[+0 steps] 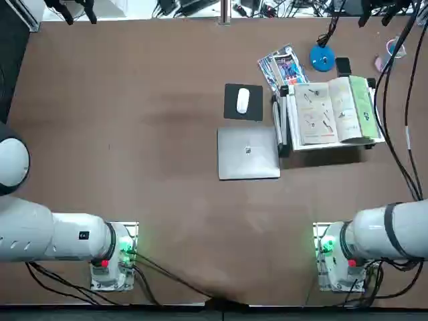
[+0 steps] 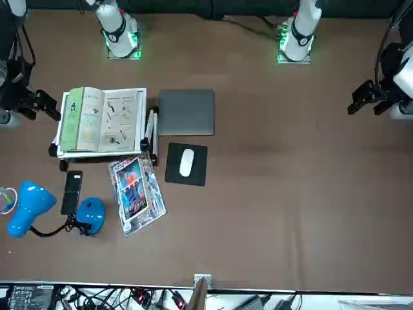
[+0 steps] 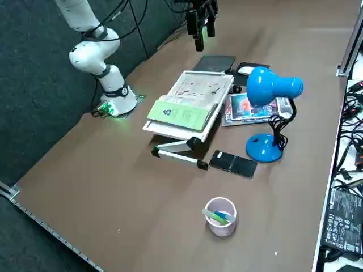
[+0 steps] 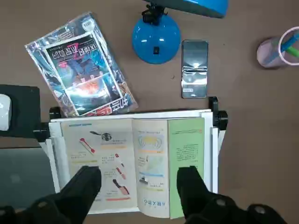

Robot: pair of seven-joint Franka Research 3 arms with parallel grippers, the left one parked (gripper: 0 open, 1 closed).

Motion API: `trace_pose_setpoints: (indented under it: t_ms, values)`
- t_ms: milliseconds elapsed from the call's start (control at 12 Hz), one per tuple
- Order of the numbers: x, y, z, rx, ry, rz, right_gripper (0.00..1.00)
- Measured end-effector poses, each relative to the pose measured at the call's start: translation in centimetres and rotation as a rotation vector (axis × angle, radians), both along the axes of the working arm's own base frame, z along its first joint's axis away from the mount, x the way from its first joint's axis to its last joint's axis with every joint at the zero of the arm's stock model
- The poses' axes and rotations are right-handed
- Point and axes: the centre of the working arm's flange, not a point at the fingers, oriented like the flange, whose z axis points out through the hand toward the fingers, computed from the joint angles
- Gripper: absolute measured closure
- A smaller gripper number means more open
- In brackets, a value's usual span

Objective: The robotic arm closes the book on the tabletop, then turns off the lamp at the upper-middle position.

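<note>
Here, your right gripper (image 4: 138, 184), fingers spread and holding nothing, hangs above the worktop (image 4: 261, 140); beneath it your book (image 4: 152, 163) lies open, matt-paged, on a white stand (image 4: 212, 154), near the lamp's glossy round blue base (image 4: 155, 41).

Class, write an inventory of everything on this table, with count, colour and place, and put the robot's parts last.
book: one, green cover, open on the stand
stand: one, white with black ends, under the book
magazine: one, mostly blue, beside the stand
lamp: one, blue with black neck, near the phone
phone: one, black, between lamp and stand
laptop: one, grey, closed, beside the stand
mouse: one, white, on the pad
pad: one, black, beyond the laptop
cup: one, pale pink, beyond the phone
pens: two, blue and green, in the cup
tabletop: one, brown, beneath everything
right gripper: one, black, above the table, jaws open
</note>
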Motion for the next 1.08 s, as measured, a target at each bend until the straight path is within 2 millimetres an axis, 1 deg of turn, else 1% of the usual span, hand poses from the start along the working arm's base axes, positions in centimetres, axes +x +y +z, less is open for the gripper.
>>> trace_pose_setpoints:
  t_ms: [1083]
  values:
    - [-0.01,-0.02,0.00,0.000,0.001,0.000,0.00]
